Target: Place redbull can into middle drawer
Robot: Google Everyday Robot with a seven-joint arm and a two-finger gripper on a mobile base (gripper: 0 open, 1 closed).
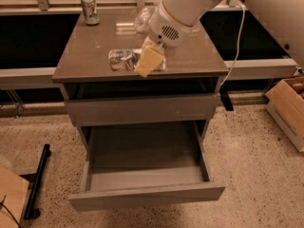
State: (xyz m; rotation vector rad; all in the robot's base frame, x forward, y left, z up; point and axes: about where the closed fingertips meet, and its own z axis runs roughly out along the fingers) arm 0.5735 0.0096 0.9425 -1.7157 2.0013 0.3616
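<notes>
The redbull can point(124, 59) is held on its side in the air above the cabinet top point(95, 46), near the front edge. My gripper point(148, 61) comes down from the upper right and sits right at the can's right half, covering part of it. The middle drawer point(142, 151) is pulled out wide open below, with its grey floor bare and its front panel point(147, 196) nearest the camera. A shut matching drawer front point(142, 109) sits above it.
A green-and-white soda can point(89, 8) stands upright at the back left of the top. A clear plastic item point(141, 19) lies behind my gripper. A cardboard box point(289, 106) stands on the floor at right, and a black stand point(38, 179) lies at left.
</notes>
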